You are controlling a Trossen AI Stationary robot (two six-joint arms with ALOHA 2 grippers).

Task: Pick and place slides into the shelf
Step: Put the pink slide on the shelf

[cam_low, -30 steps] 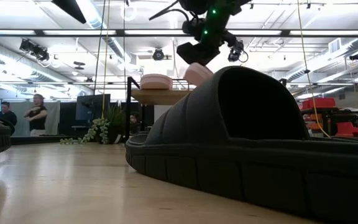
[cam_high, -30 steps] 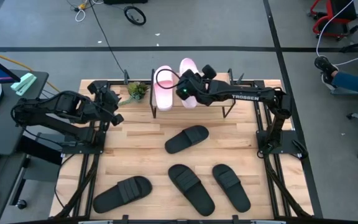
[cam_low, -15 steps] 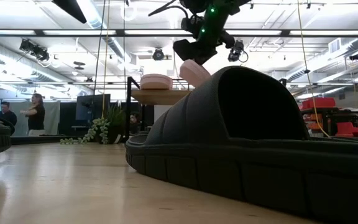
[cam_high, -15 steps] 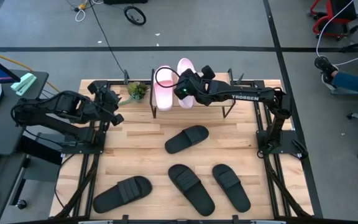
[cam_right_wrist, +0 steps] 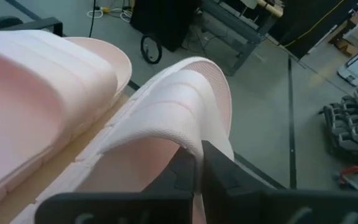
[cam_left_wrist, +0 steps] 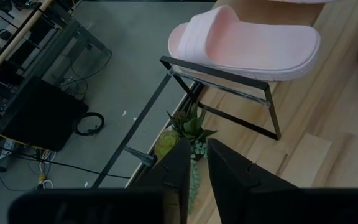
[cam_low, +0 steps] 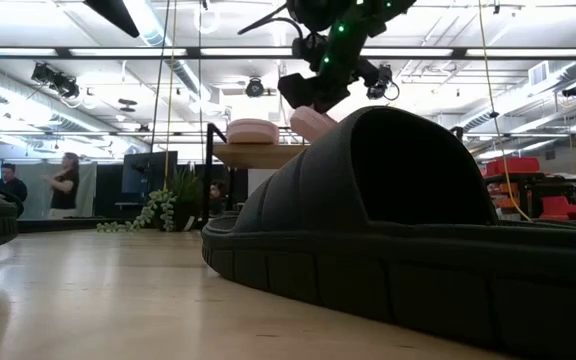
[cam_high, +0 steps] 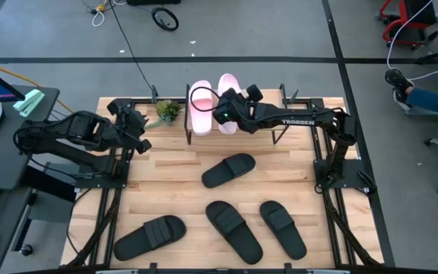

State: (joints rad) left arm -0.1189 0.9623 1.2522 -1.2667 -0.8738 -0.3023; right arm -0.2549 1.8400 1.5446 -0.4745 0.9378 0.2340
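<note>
Two pale pink slides are at the shelf (cam_low: pixel 248 153) by the table's far edge. One pink slide (cam_high: pixel 199 108) lies flat on its plank. The other pink slide (cam_high: pixel 228 85) is beside it, toward the table's right, with my right gripper (cam_high: pixel 223 114) shut on it. Several black slides lie sole-down on the tabletop: one in the middle (cam_high: pixel 229 169) and three along the near edge (cam_high: pixel 150 234), (cam_high: pixel 234 230), (cam_high: pixel 283 227). My left gripper (cam_high: pixel 139 131) waits at the far left. Its fingers (cam_left_wrist: pixel 188 165) are almost together with nothing between them. My right gripper pinches the edge of the pink slide's strap (cam_right_wrist: pixel 190 138) between its two fingers, one under the arch and one on top. The fingers slant down from the table's right. The slide sits tilted below the gripper (cam_low: pixel 313 122), close beside the other pink slide; whether its sole touches the plank I cannot tell.
A small potted plant (cam_high: pixel 167 111) stands left of the shelf, just ahead of my left gripper. One black slide (cam_low: pixel 388 230) fills the front of the low view and hides the shelf's right part. People stand in the room beyond.
My right gripper has sunk a little toward the shelf top and rolled slightly, still shut on the pink slide. The slide has come down with it, tilted, next to the pink slide lying on the plank.
</note>
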